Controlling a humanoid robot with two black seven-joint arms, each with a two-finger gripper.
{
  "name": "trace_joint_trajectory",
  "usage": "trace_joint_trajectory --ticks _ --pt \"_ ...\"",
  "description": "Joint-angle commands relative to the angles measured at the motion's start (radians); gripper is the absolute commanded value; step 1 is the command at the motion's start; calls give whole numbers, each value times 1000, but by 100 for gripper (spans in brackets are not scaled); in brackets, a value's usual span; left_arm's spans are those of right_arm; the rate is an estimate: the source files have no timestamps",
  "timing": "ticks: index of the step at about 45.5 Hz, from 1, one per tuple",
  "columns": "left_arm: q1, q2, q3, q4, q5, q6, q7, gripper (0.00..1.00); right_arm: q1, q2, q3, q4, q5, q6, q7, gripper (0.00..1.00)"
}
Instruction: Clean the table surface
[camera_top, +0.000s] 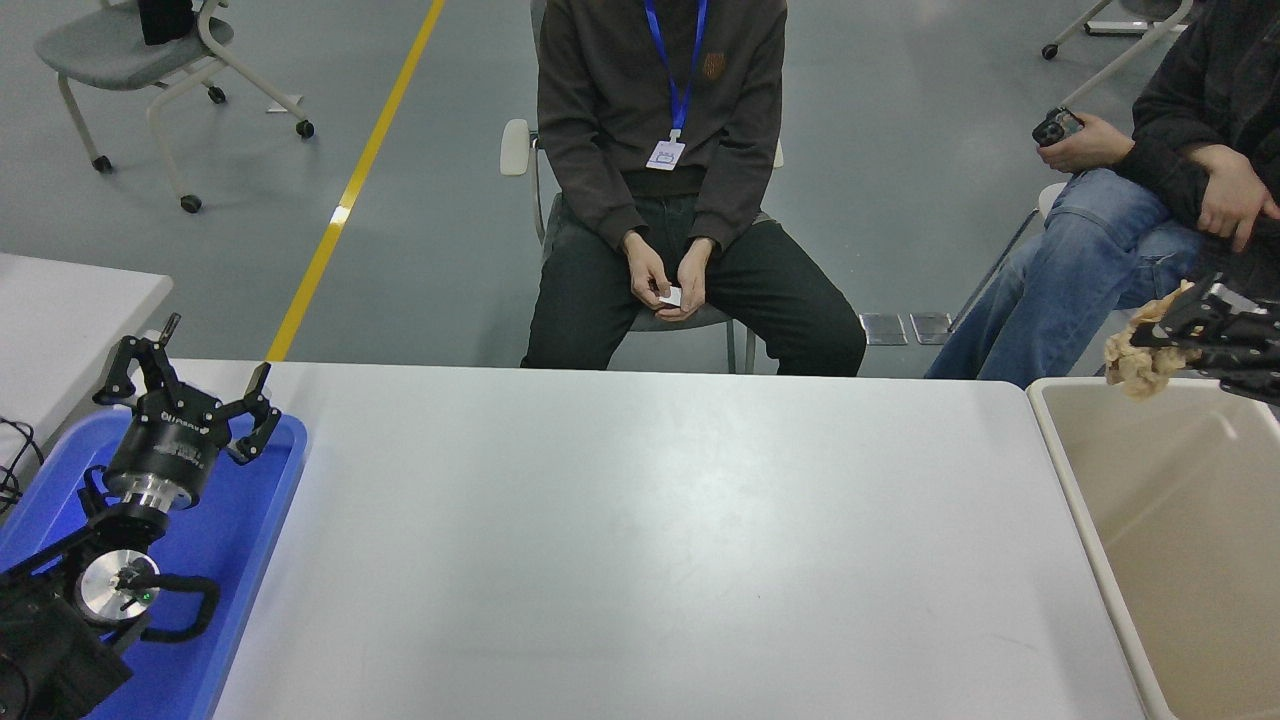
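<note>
Head view: my left gripper (190, 372) is sitting spread wide over the blue tray (262, 520) – the table surface (640, 540) is stretching ahead of me, and my right gripper (1150, 345) is gripping a crumpled brown paper wad (1132, 362) above the beige bin (1090, 470).

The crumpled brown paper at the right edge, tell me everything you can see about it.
The crumpled paper is a tan-brown wad, creased and bunched into an irregular lump, like paper towel or packing paper. The right gripper holds it, black fingers closed around its right side, so only the left part shows. It hangs in the air, touching nothing else, over the far rim of the beige bin beside the table, not yet dropped in.
</note>
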Motion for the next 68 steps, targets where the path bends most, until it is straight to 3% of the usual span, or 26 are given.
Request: trace_joint_trajectory --ticks 1,12,22,41,50,68 --pt "0 0 0 1 0 0 0 100 -6 4 -74 -206 -11 -2 97 0" --pt "0 0 0 1 0 0 0 100 -9 67 -240 -444 -9 -10 238 0" --pt "0 1 0 -1 0 0 0 100 -26 199 -363 -622 -9 -110 321 0" --pt "0 0 0 1 0 0 0 100 -32 518 -689 -1062 6 -212 410 0" --pt "0 0 0 -1 0 0 -1 100 -97 589 -763 -1091 8 -384 410 0" --pt "0 0 0 1 0 0 -1 100 -141 653 -778 -1093 9 -519 399 0"
